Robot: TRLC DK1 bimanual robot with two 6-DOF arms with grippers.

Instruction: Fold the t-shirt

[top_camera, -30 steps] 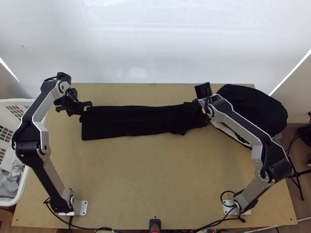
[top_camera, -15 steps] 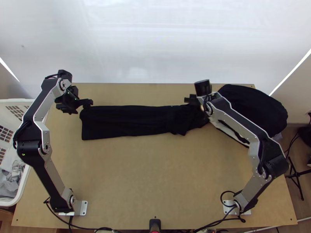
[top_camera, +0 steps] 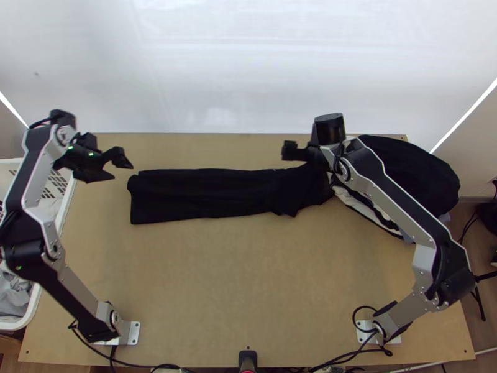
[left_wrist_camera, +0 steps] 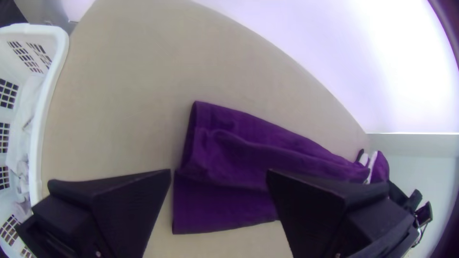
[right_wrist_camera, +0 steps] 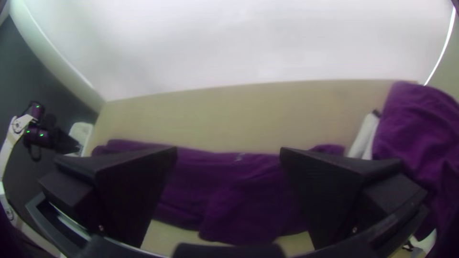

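The left arm (top_camera: 38,165) and right arm (top_camera: 401,202) have angular silver-grey links and black joints (top_camera: 25,256); green lights (top_camera: 91,154) dot the left; black cables (top_camera: 353,316) curl near pale base plates (top_camera: 133,332); the wedge-shaped fingers (left_wrist_camera: 129,200) are black.

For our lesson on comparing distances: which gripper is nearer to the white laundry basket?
Left. The left gripper hangs close to the basket; the right gripper is far across the table, near the pile of dark clothes.
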